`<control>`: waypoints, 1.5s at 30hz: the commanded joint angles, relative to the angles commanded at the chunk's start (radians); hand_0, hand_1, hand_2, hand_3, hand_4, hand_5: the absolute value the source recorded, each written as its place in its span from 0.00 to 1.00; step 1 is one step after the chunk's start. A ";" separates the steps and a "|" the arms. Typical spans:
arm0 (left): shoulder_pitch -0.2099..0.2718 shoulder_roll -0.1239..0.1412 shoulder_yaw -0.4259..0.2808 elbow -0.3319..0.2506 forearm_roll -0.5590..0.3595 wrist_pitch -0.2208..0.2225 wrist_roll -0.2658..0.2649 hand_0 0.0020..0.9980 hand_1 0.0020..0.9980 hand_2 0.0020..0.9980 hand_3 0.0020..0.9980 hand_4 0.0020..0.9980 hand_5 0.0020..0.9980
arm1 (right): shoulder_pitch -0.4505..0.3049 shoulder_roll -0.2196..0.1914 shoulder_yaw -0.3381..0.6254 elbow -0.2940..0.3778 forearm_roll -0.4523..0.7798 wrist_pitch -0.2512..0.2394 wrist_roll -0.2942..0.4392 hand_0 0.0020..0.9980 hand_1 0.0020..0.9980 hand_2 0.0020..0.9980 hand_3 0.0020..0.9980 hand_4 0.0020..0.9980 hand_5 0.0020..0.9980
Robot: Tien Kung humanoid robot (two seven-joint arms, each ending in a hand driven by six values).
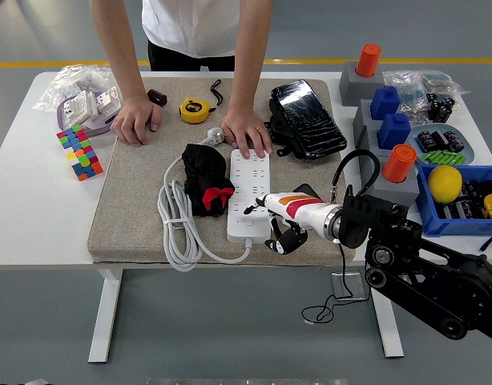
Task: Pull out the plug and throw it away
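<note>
A: What sits nearest the table's front edge?

B: The right hand (272, 225), reaching in from the right on its black arm (422, 273). It lies at the near right corner of the white power strip (249, 195), index finger reaching over the strip's near end, the other fingers (283, 239) curled just beside the strip's edge. I cannot tell whether they pinch anything; nothing shows clearly inside them.

A: And the plug?

B: No plug is visible seated in the strip's sockets. The strip lies lengthwise on the grey mat (134, 200), its white cable (179, 228) looped in coils to the left, ending at a white plug (216, 135) lying near the strip's far end.

A: What else is on the mat?

B: A black cloth with a red bit (206, 180) touches the strip's left side. Farther back are a yellow tape measure (195, 110) and a black handheld device (305, 119).

A: Is the person involved?

B: Yes. The person stands at the far side with 2 hands on the mat: 1 hand (247, 134) presses on the strip's far end, the other hand (135, 120) rests flat to the left.

A: Off the mat?

B: A colourful cube (79, 151) on the left, a blue bin (460, 200) holding a yellow ball on the right.
</note>
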 joint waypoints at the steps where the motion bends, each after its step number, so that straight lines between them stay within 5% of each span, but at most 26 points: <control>1: 0.000 0.000 0.000 0.000 0.000 0.000 0.000 0.55 0.69 0.71 0.72 0.94 0.54 | 0.002 0.002 -0.003 -0.003 0.001 0.002 -0.001 0.00 0.00 0.08 0.86 0.37 0.00; 12: 0.004 0.002 0.005 0.003 -0.002 0.000 0.001 0.55 0.69 0.71 0.72 0.94 0.54 | 0.018 0.015 -0.037 -0.066 -0.004 0.005 -0.001 0.00 0.00 0.08 0.86 0.37 0.00; 45: 0.002 0.002 0.003 0.002 0.000 0.000 0.000 0.55 0.69 0.71 0.72 0.94 0.54 | 0.016 0.006 -0.034 -0.073 0.027 0.059 -0.005 0.00 0.00 0.08 0.85 0.36 0.00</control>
